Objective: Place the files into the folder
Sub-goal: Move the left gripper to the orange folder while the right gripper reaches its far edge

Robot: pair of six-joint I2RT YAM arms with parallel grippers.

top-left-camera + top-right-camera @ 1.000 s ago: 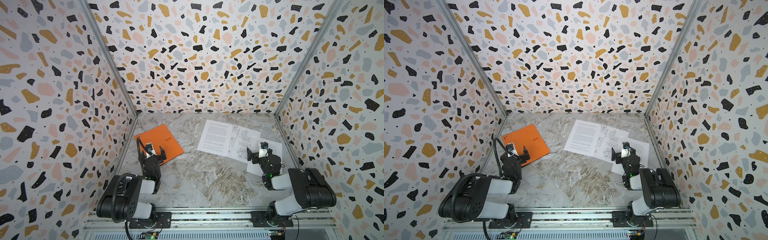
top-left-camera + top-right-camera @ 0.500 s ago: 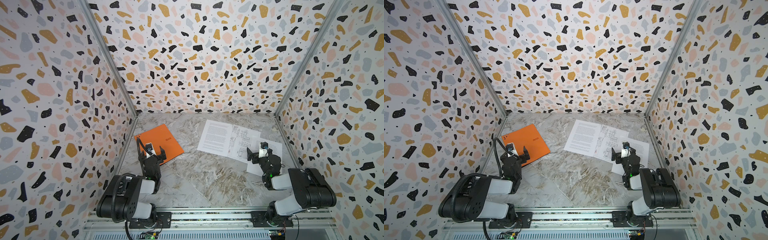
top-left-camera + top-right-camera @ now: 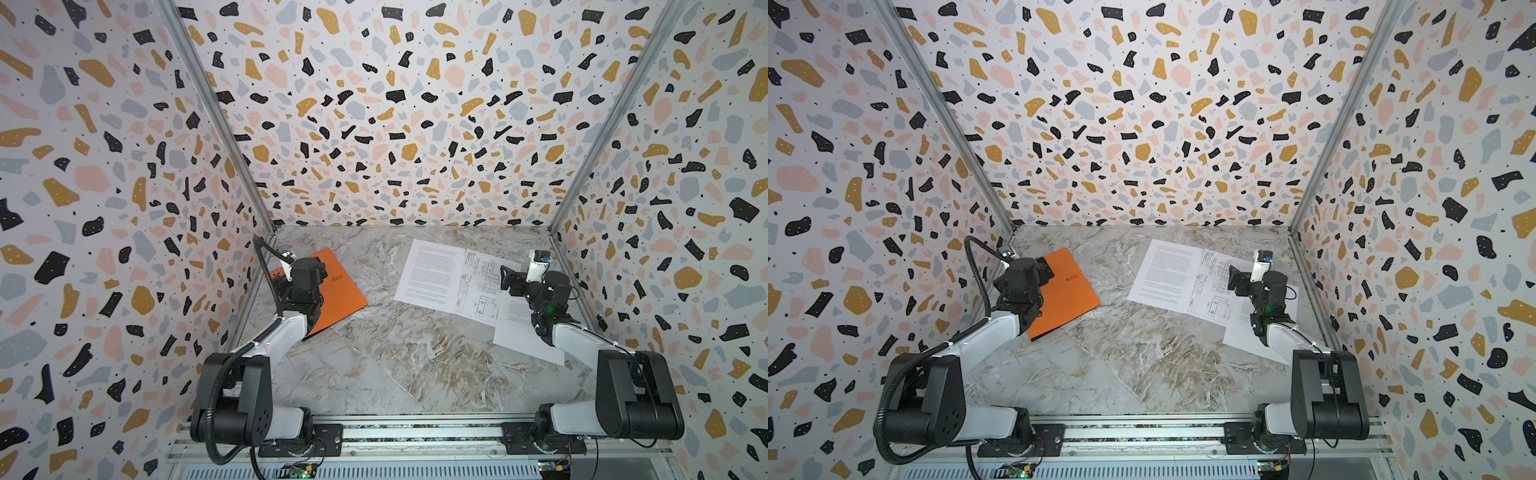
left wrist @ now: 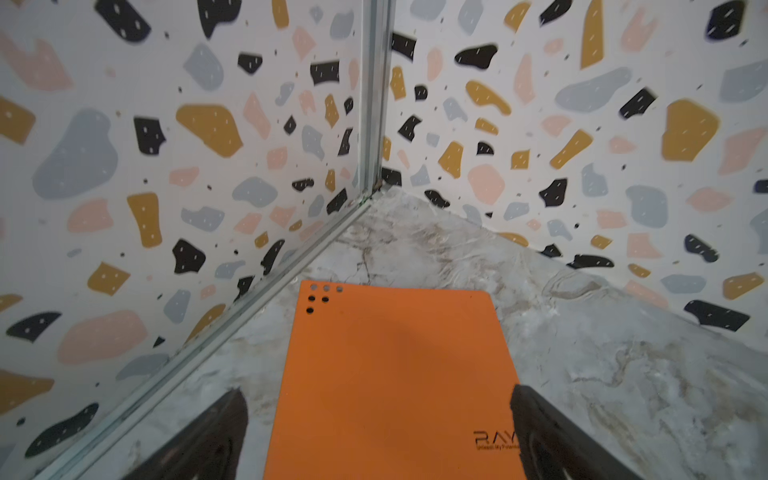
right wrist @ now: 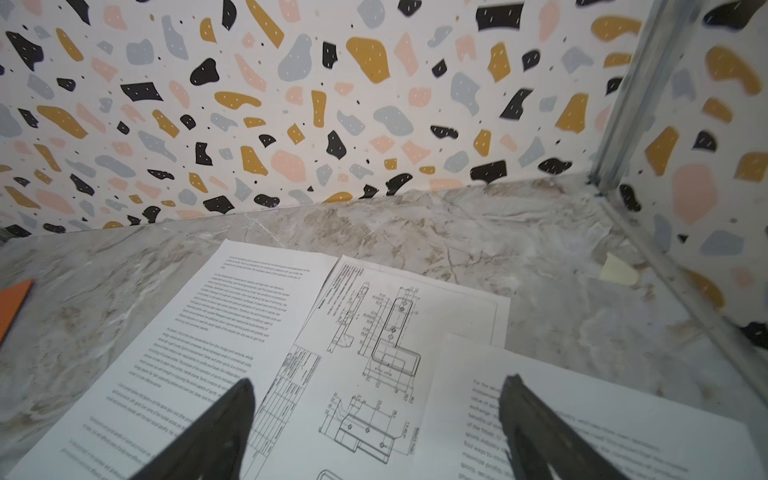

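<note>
Left wrist view: left pincer (image 4: 376,392) spread wide, nothing between its fingers (image 4: 548,432), poised over the orange folder (image 4: 390,365). Contact w/ cover: can't tell. Folder shut, lying flat on marble-look worktop (image 4: 602,332), dotted corner pointing away from pincer, RAY logo (image 4: 494,438) beside one finger. Speckled side wall (image 4: 124,208) runs just beside folder.

Both top views: three white sheets lie well apart from folder, across bare worktop, on right arm's side of it.
- Nearest folder: text sheet (image 5: 232,324).
- Next out: drawing sheet (image 5: 374,345). Its edge overlaps text sheet's; which is on top unclear.
- Farthest from folder: 2nd text sheet (image 5: 602,415), lying over drawing sheet's corner.

Right wrist view: right pincer (image 5: 378,381) spread, empty, above drawing sheet, w/ one finger over each text sheet. Touching paper or not: can't tell.
</note>
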